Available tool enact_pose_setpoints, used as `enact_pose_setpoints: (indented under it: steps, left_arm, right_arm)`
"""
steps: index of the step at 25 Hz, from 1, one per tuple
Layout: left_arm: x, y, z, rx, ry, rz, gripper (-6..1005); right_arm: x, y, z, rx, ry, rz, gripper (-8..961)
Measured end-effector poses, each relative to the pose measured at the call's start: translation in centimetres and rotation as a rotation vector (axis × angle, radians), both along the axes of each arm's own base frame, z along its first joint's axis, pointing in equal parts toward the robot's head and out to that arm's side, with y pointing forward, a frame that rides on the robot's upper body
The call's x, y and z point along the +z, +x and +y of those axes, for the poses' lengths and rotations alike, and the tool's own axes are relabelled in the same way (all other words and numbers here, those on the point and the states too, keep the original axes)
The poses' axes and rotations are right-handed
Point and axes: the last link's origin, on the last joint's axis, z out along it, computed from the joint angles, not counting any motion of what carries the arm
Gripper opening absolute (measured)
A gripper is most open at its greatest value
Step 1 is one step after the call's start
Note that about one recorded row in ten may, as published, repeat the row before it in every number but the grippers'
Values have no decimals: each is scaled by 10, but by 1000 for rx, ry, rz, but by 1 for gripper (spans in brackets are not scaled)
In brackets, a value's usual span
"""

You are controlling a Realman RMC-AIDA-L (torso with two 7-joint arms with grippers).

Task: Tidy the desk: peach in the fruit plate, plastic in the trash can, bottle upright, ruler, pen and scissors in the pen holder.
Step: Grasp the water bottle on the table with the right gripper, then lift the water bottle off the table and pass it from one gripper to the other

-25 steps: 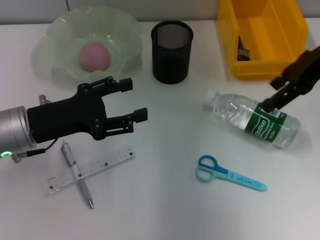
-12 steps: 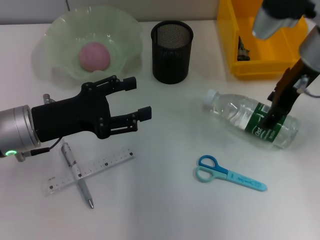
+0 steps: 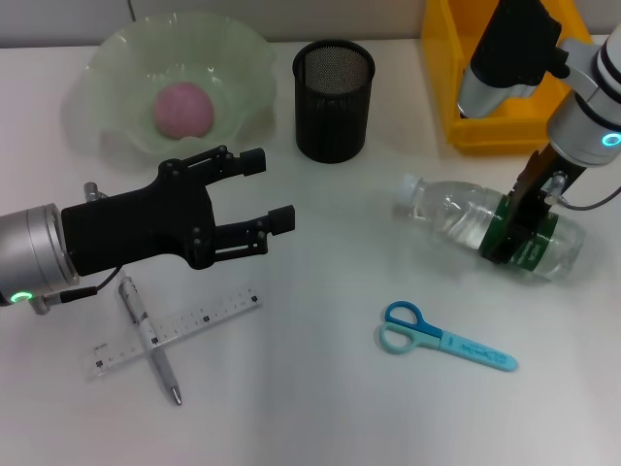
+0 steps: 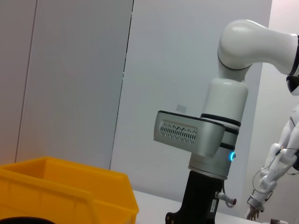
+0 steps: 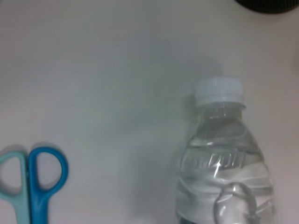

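My right hand sits over the lying water bottle but I can't tell if it's clamped, so that round body might roll off; left hand hovers spread open.

bare desk mid-front, pen holder and yellow bin blocking rear

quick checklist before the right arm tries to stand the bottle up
1. Right gripper placed over the bottle's green label: ok.
2. Fingers closed firmly on the bottle: cannot tell.
3. Bottle lying on its side, white cap on: ok.
4. Scissors lie apart from the bottle: ok.
5. Left gripper open, hovering far off near the ruler and pen: ok.
6. Yellow bin close behind the bottle, swing room: cannot tell.
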Motion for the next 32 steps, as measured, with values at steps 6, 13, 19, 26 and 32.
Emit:
enact_pose_setpoints:
  steps: [6, 13, 19, 26, 32]
  left_arm:
    - [0, 1, 1, -4, 1, 0, 814]
    - [1, 3, 3, -9, 3, 2, 814]
    - [1, 3, 4, -9, 5, 3, 814]
    - [1, 3, 5, -9, 6, 5, 814]
    - [4, 3, 7, -5, 16, -1, 814]
  right_arm:
    - [-5, 3, -1, -2, -3, 5, 827]
    - [-8, 3, 0, 0, 0, 12, 811]
    - [-8, 3, 0, 1, -2, 12, 789]
    - [-9, 1, -1, -4, 1, 41, 766]
    - [-1, -11, -1, 4, 23, 135, 765]
